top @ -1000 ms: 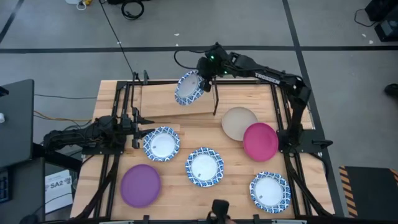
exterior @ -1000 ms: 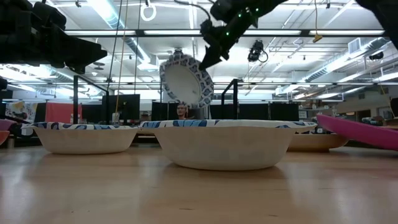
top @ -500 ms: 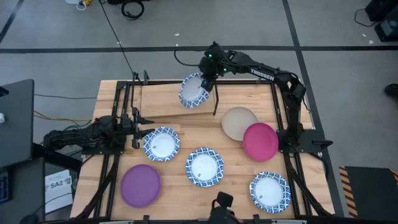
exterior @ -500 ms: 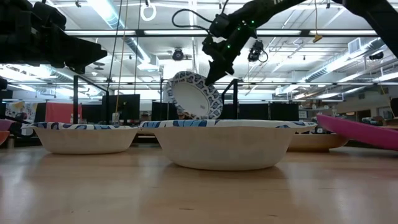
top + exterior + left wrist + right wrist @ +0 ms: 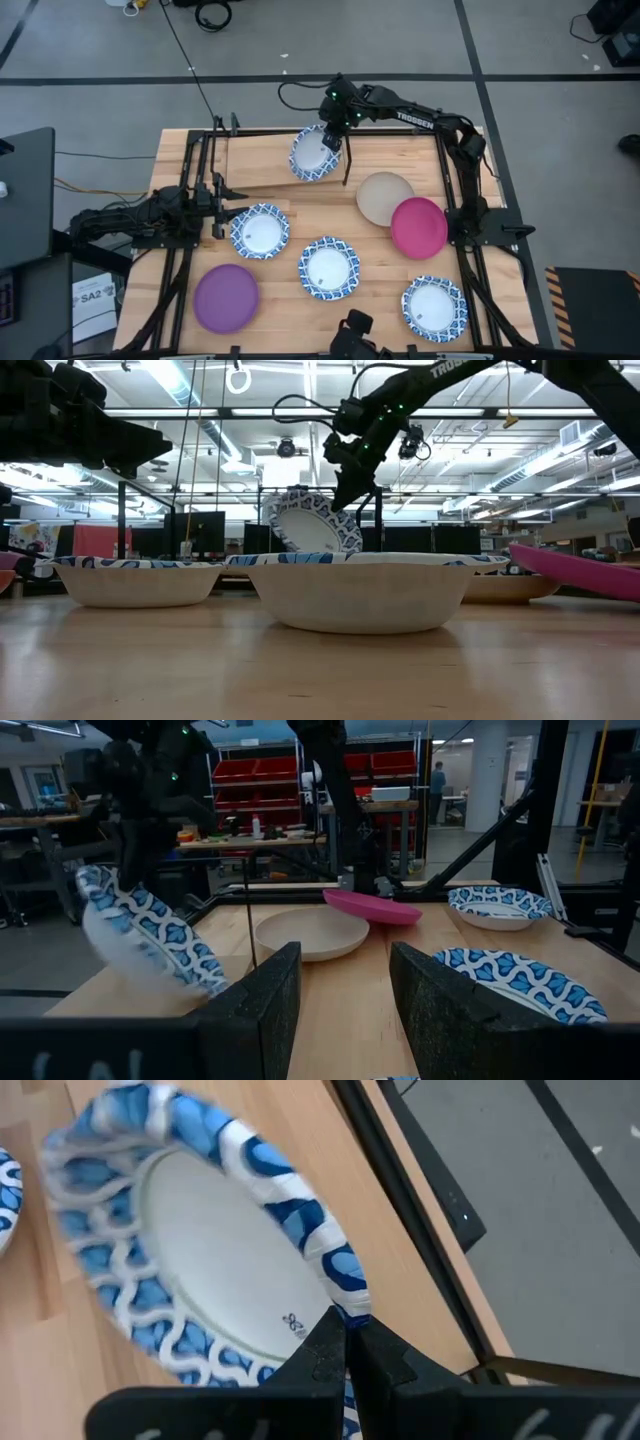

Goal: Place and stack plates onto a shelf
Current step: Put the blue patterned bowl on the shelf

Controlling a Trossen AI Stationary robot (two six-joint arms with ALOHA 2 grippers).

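Note:
My right gripper (image 5: 335, 128) is shut on a blue-and-white plate (image 5: 315, 153), held tilted over the shelf (image 5: 255, 165), a light plank in a black frame at the table's far side. The low view shows the same plate (image 5: 315, 525) slanting below the gripper (image 5: 350, 495), its lower edge hidden behind a near plate. Lying flat on the table are three blue-and-white plates (image 5: 260, 231) (image 5: 328, 268) (image 5: 434, 308), a purple one and a beige one; a magenta one (image 5: 418, 227) leans tilted on the beige one's edge. My left gripper (image 5: 222, 207) waits open at the table's left edge. My right gripper pinches the plate's patterned rim (image 5: 345, 1302) between its two fingers, at the plate's far, upper edge. The fingers slant down from the far side. The plate hangs tilted below them, white face up; whether its lower edge touches the plank I cannot tell.
Black upright posts (image 5: 346, 165) of the shelf frame stand close beside the held plate. The magenta plate overlaps the beige one's edge. The arms' black frames (image 5: 470, 230) run along both table sides. A person stands far off in the room (image 5: 437, 785).
My right gripper has sunk toward the shelf and rolled, staying shut. The plate it holds has come down with it and tipped from nearly on edge to a flatter slant over the plank.

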